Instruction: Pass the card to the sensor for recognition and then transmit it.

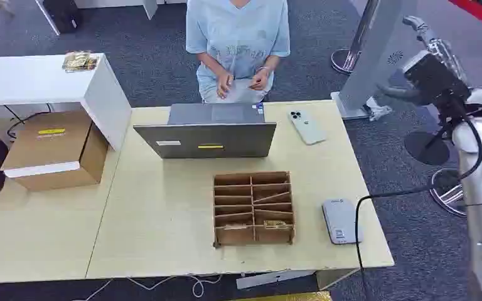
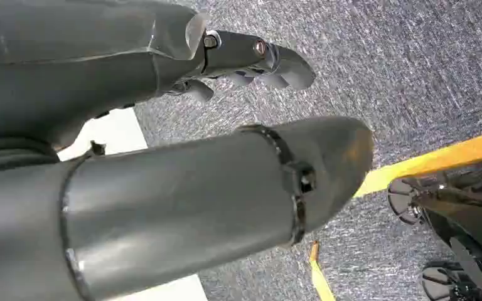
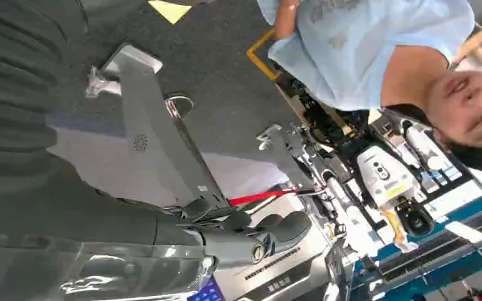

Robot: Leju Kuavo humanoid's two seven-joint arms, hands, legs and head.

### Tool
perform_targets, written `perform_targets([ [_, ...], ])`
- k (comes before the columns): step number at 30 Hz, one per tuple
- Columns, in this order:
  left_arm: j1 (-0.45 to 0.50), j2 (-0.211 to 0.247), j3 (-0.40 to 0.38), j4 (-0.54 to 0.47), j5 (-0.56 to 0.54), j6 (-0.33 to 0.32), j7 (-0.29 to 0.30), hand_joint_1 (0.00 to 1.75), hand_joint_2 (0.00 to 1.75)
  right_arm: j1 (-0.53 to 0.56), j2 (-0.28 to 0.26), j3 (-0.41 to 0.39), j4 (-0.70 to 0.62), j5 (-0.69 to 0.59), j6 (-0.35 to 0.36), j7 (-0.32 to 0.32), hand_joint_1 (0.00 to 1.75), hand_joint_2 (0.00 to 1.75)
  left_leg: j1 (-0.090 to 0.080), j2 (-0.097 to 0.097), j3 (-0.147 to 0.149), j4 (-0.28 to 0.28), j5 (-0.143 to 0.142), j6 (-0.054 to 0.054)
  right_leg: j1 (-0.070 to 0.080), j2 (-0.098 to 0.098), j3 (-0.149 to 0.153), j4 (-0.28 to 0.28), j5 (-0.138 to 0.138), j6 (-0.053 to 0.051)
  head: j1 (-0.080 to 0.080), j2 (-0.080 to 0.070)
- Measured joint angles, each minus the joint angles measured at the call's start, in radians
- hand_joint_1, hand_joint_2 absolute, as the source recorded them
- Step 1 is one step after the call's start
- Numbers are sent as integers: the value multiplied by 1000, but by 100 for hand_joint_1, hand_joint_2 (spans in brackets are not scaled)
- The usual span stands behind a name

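A wooden card rack point(image 1: 253, 207) stands on the table with cards point(image 1: 276, 223) lying in its nearest slots. To its right lies the grey sensor point(image 1: 341, 221). My right hand point(image 1: 428, 39) is raised high beyond the table's right side, its fingers point(image 3: 260, 233) apart and holding nothing. A person point(image 1: 237, 44) in a light blue shirt sits behind the table with both hands together at the waist; whether they hold a card I cannot tell. My left hand point(image 2: 251, 63) hangs over the carpet, thumb and fingers apart, empty.
A grey laptop point(image 1: 208, 137) stands open at the table's back and a white phone point(image 1: 306, 126) lies beside it. A cardboard box point(image 1: 56, 150) sits on the left table. A grey stand point(image 1: 376, 50) rises near my right hand.
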Motion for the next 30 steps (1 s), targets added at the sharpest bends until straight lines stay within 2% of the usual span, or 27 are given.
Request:
perform_targets([
  [8,0,2,0,0,0,-4,0,0,0,4,-4,64,-13,91,-36,12,0,175,0,0,0,0,0,0,0,0,0,0,0,0,0,0],
  [16,-1,3,0,0,0,-14,-1,0,0,0,2,149,0,276,-147,80,0,175,0,0,0,0,0,0,0,0,0,0,0,0,0,0],
  [22,-2,8,0,0,0,-18,-2,0,0,-34,34,212,50,472,-241,156,0,175,0,0,-1,0,0,0,0,0,0,0,0,0,0,0],
  [30,-6,12,0,0,0,-24,-4,0,0,-130,137,261,189,546,-243,179,0,175,1,0,0,0,1,-1,0,0,0,1,0,0,-1,0],
])
